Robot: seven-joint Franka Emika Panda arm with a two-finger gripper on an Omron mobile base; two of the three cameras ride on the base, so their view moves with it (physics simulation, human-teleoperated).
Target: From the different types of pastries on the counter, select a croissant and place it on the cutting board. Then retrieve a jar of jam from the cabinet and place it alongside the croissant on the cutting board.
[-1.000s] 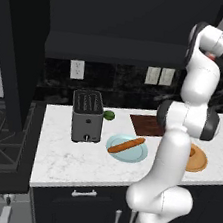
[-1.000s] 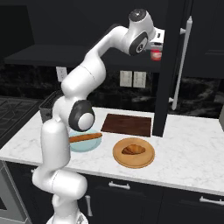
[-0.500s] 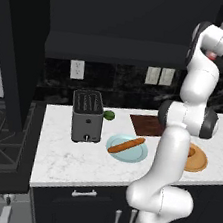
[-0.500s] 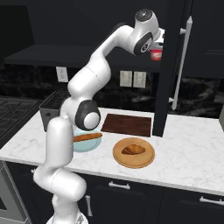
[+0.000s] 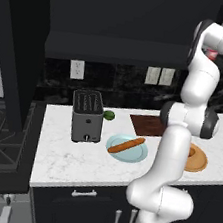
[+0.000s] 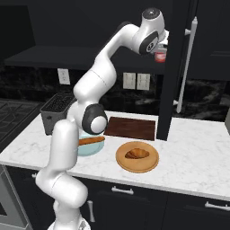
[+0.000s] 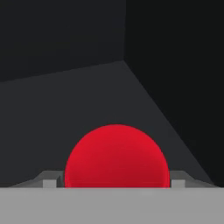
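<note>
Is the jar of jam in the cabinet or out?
In. The jar of jam is at shelf height inside the open cabinet, between the gripper fingers.

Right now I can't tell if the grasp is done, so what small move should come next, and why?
Probably finish closing the gripper on the jam jar before pulling back. In the hand view the jar sits centred between the fingertips, close up, inside the cabinet. The cutting board is bare, and the croissant lies on the round wooden plate.

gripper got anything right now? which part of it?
The gripper brackets the small red cylindrical jam jar at its sides, inside the black upper cabinet; a firm grip cannot be told.
</note>
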